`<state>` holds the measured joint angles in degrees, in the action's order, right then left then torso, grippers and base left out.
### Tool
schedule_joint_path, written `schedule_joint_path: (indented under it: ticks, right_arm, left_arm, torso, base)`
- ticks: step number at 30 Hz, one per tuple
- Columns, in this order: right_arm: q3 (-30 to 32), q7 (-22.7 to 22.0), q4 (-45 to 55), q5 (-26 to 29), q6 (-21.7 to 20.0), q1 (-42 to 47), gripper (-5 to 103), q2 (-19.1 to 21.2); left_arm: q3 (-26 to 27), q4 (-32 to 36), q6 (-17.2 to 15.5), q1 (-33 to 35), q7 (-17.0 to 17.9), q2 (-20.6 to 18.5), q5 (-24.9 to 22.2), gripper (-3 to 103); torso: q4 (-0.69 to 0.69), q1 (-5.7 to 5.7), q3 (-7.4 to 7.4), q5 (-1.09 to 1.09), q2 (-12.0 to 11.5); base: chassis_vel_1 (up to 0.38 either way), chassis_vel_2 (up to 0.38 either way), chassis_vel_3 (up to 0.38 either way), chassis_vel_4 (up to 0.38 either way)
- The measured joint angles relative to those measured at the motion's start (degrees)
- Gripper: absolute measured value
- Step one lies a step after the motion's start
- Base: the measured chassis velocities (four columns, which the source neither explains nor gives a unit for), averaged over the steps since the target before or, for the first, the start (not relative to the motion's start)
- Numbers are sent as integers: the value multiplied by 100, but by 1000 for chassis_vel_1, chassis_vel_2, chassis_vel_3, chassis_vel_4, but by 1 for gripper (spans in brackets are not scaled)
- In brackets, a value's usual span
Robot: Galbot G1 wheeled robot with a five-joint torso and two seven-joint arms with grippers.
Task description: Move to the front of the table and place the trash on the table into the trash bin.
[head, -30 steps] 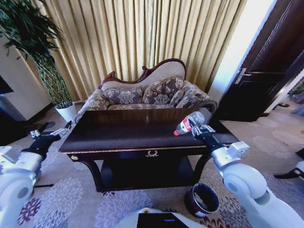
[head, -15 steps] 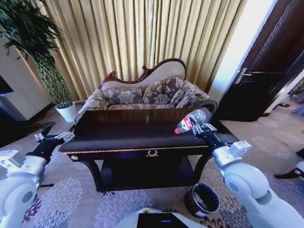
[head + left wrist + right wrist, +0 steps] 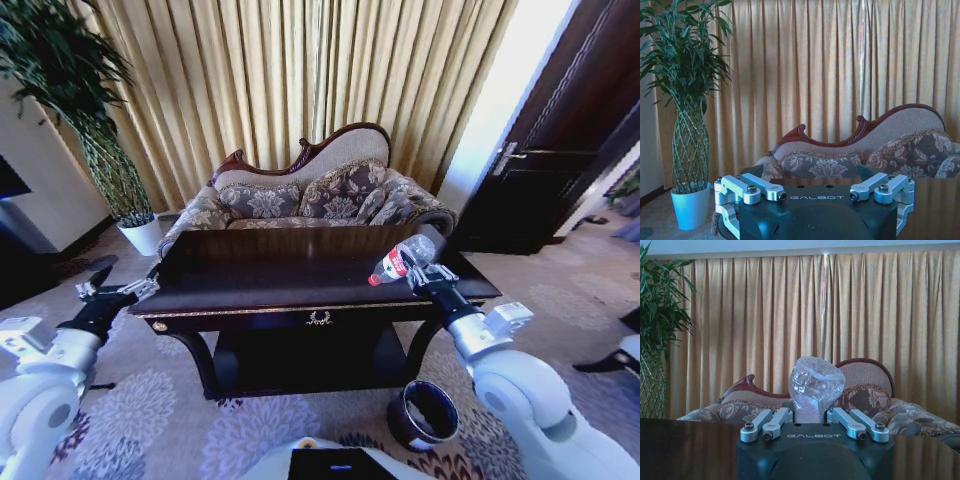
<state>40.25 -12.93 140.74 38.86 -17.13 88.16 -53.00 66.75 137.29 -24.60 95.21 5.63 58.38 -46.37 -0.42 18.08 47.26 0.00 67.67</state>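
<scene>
Head view | one bottle (image 3: 403, 259) (right gripper (image 3: 423, 275) holding) | one trash bin (image 3: 424, 415)

Glossy dark wood table (image 3: 300, 275), clear crinkled plastic bottle (image 3: 401, 260), shiny-rimmed trash bin (image 3: 424, 415), patterned cloth sofa (image 3: 320, 195).

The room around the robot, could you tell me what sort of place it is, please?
Probably a hotel suite or formal sitting room: an ornate carved sofa, gold floor-length curtains, and a glossy wooden table on patterned carpet.

White rounded arms — black wrists marked GALBOT, silver-linked left pincer (image 3: 815, 196).
</scene>
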Motion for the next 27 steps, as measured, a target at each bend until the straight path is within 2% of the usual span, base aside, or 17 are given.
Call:
schedule_joint_path:
  ticks: [16, 20, 27]
  right_arm:
    - [10, -3, -99, -196, 30, 208, 25, -193]
    - [-109, 12, -339, -573, 125, 197, 25, -319]
    - [-366, 33, -884, -876, 250, 113, 25, -496]
  left_arm:
    - [2, 62, 29, 38, -29, 91, -10, 100]
    - [-135, 65, 32, 13, -30, 102, 23, 100]
    - [-411, 19, 35, -55, -30, 200, 249, 100]
  torso:
    - [0, -1, 0, 0, 0]
    - [0, -1, -1, 0, 0]
    - [0, -1, -1, 0, 1]
  base:
    - [96, -99, -100, 95]
    - [104, -106, -99, 123]
    - [86, -84, -86, 84]
